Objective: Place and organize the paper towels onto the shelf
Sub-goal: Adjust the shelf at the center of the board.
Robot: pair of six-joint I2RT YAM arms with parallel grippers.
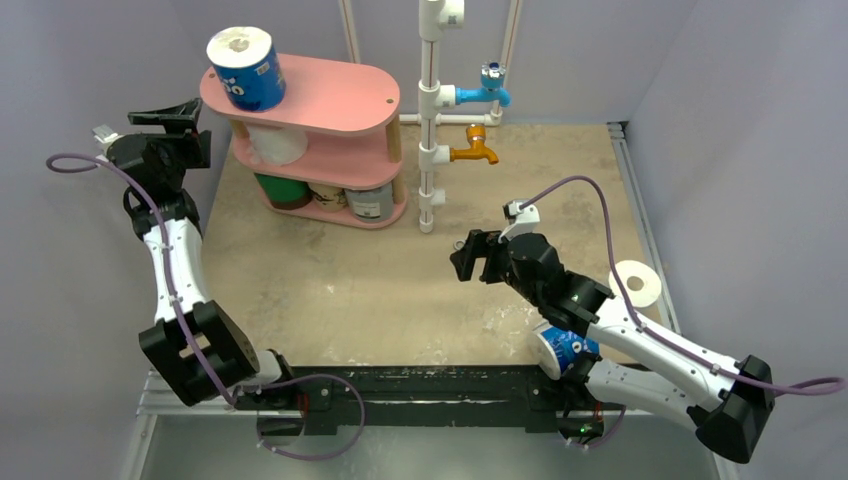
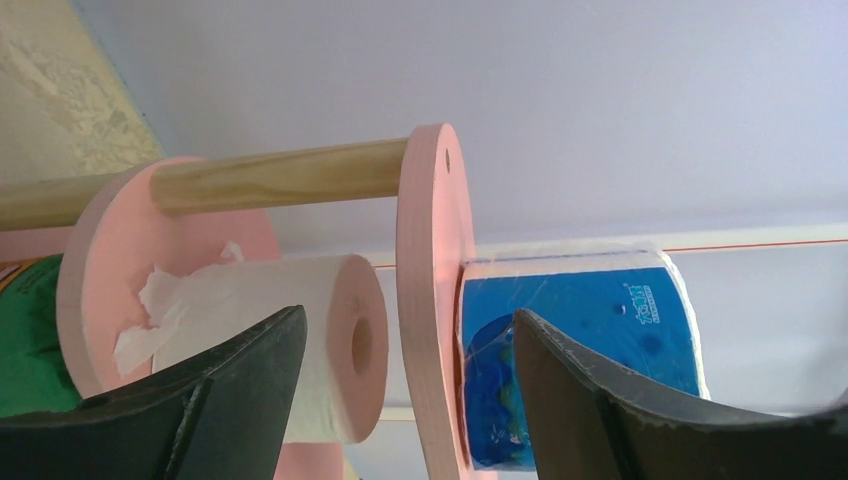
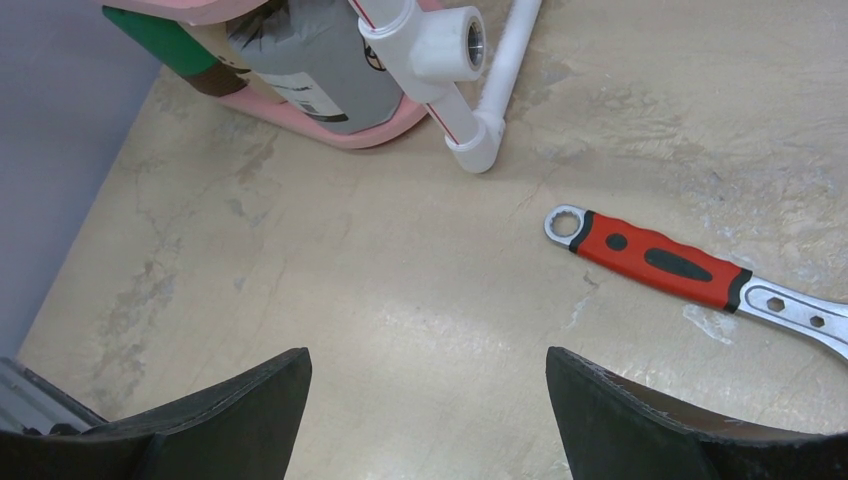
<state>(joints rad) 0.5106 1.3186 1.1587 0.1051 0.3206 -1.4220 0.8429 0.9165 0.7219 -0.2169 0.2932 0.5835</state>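
Robot lab test cell, plain grey walls [image 1: 90, 60], mock tap pipework [image 1: 430, 130]

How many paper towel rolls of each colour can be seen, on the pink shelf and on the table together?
Blue printed-wrapper paper rolls: 2
Bare white paper rolls: 2
Green-wrapped paper roll: 1
Brown-wrapped paper roll: 1
Grey-wrapped paper roll: 1
Total: 7

The shelf [image 1: 330, 95] has matt, smooth pink boards on pale bare-wood posts [image 2: 280, 175], the blue roll [image 2: 590, 330] wears glossy crinkled film, the white roll [image 2: 290, 320] is soft ragged paper, the wrench [image 3: 660, 262] shiny metal.
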